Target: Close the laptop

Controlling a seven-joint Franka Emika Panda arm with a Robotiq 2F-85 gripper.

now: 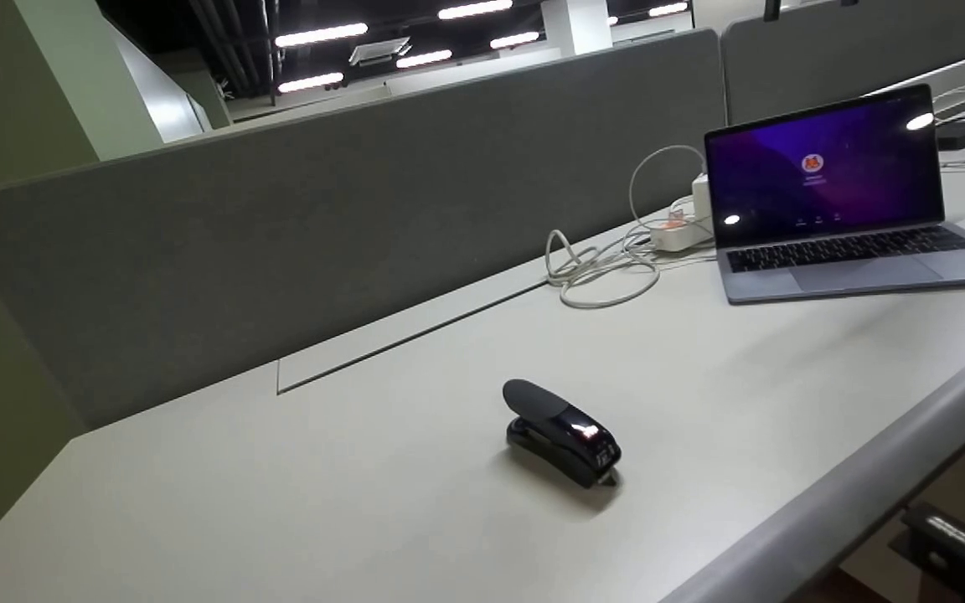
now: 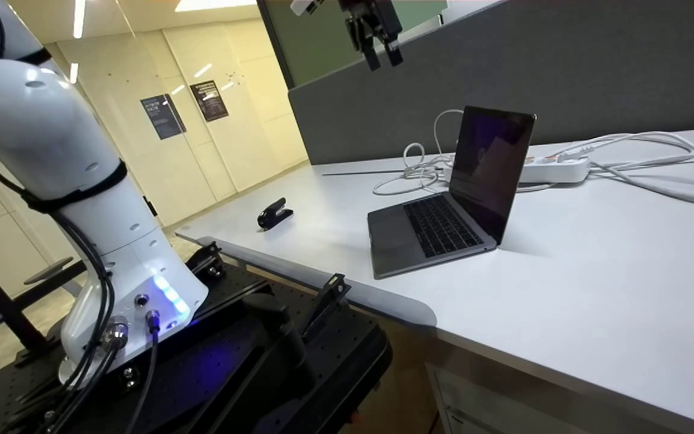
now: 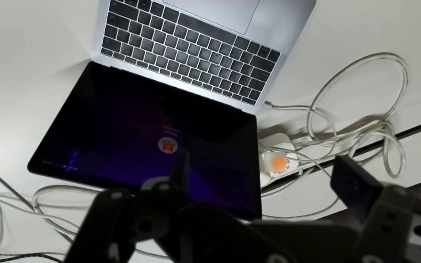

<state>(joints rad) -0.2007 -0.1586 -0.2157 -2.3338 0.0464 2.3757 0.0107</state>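
The silver-grey laptop (image 1: 826, 167) stands open on the white desk, its screen raised and lit purple. It also shows open in an exterior view (image 2: 443, 223), with the screen leaning back from the dark keyboard. In the wrist view, the laptop (image 3: 141, 106) lies below the camera, with the keyboard at the top and the screen beneath it. My gripper (image 2: 384, 57) hangs above and beyond the laptop, near the divider, apart from the screen. In the wrist view, the gripper (image 3: 263, 170) has its fingers wide apart with nothing between them; one finger overlaps the screen in the picture.
A black stapler-like object (image 1: 562, 431) lies on the desk (image 1: 348, 486). A white power strip (image 2: 555, 170) and looped white cables (image 1: 608, 272) lie behind the laptop. A grey divider (image 1: 415, 201) runs along the back. The desk's front edge (image 2: 335, 283) faces the robot base.
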